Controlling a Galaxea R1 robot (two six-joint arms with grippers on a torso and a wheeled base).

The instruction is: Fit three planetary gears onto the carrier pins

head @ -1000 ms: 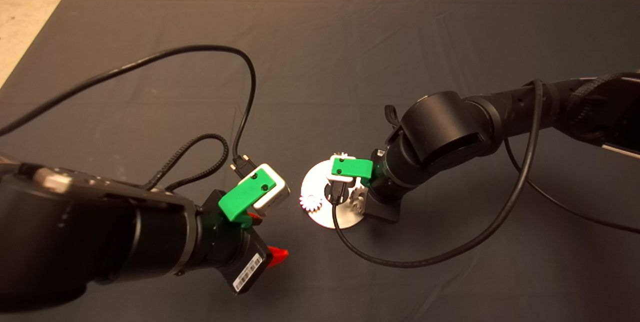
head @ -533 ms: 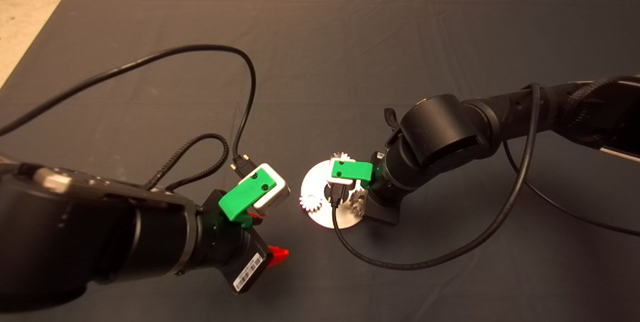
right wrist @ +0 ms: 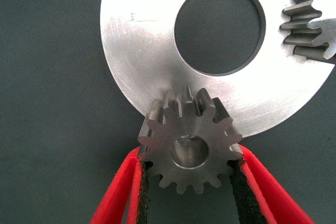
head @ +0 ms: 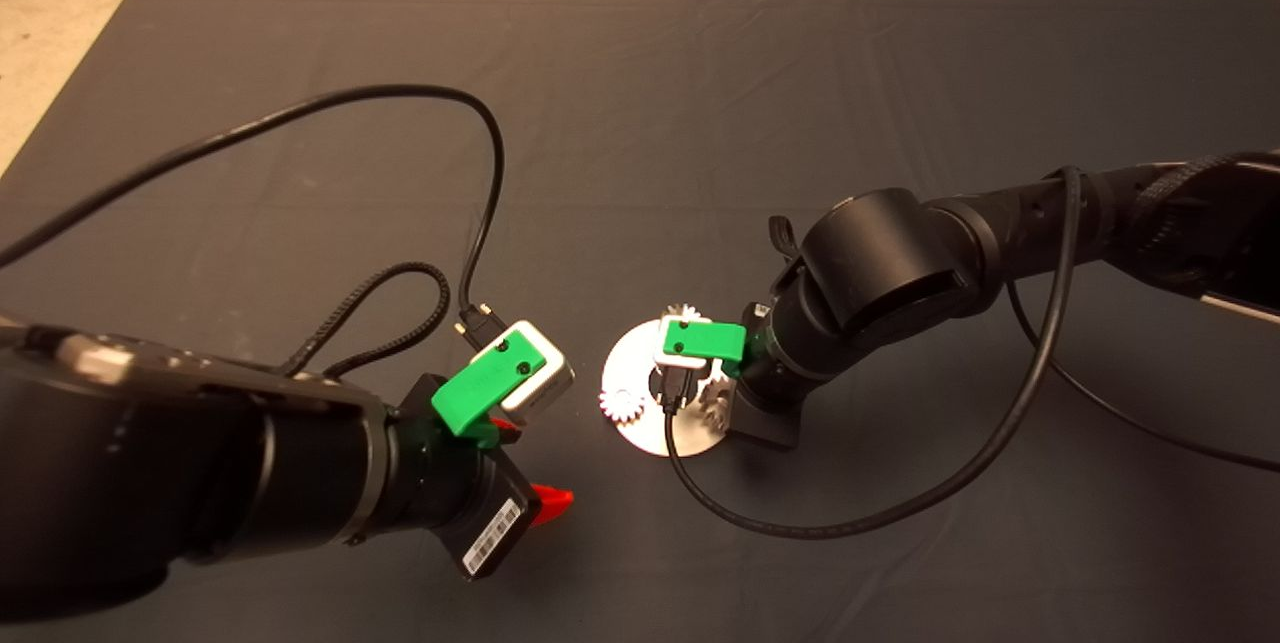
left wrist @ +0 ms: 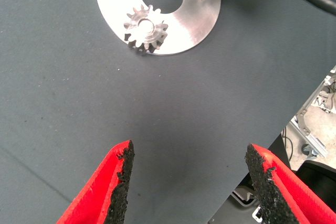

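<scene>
The mat (head: 640, 103), a dark, faintly creased cloth, covered the table, and pale floor (head: 60, 23) showed past its far corner. Two black arms came in low, cables (head: 480, 183) looping over the cloth. Near the middle lay the disc (head: 640, 433), flat, round, brushed silver with a big central hole (right wrist: 219, 29).

The right gripper (right wrist: 188, 169) sat right at the disc's rim, its red fingers (right wrist: 118, 192) with rough black pads clamped on a gear (right wrist: 186, 148), a chunky grey steel one with straight-cut teeth. In its centre hole the grey inner wall showed. That gear overhung the disc's edge.

The left gripper (left wrist: 186, 174) hung over bare mat just beside the disc, fingers spread wide, holding nothing. A second gear (left wrist: 145, 28) sat on the disc at the rim nearest it, and a third gear (right wrist: 315, 19) stood across the hole.
</scene>
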